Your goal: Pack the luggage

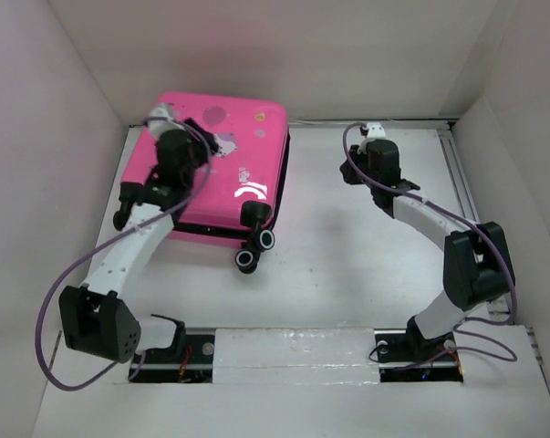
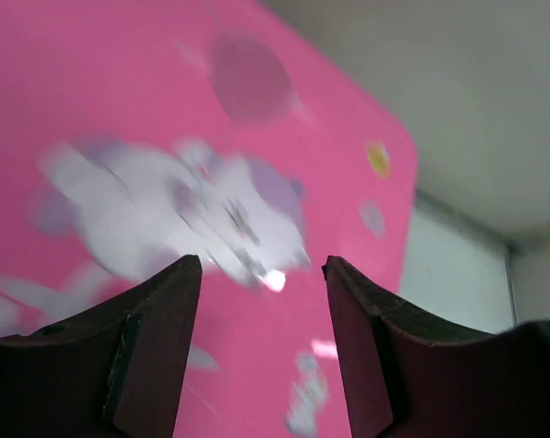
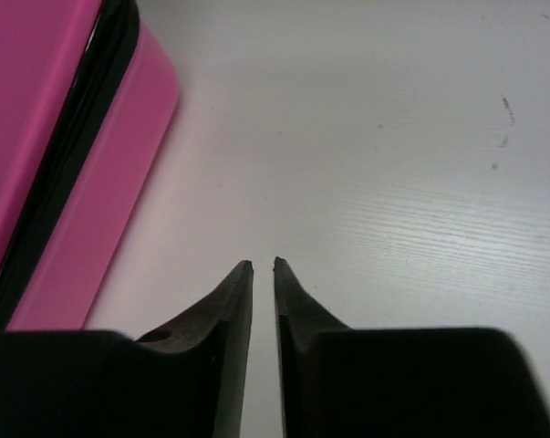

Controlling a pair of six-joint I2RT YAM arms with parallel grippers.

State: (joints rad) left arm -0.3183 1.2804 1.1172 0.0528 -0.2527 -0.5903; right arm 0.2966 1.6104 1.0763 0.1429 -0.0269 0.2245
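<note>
Luggage (image 1: 229, 173): closed, flat on table (image 1: 347, 274), far-left. L pincer (image 2: 261, 265) over stickered shell, jaws apart, empty. R pincer (image 3: 263, 265) over table beside case, jaws nearly together, empty. Recommend: L finds seam edge before lifting lid; R steadies base

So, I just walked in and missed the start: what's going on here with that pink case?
A small hot-pink hard-shell suitcase lies flat and closed at the far left of the white table. The robot's left end effector hovers over its stickered shell, jaws open, gripping nothing. The right end effector hangs over bare table beside the case, jaws almost together and empty. Nothing to pack is in sight.
</note>
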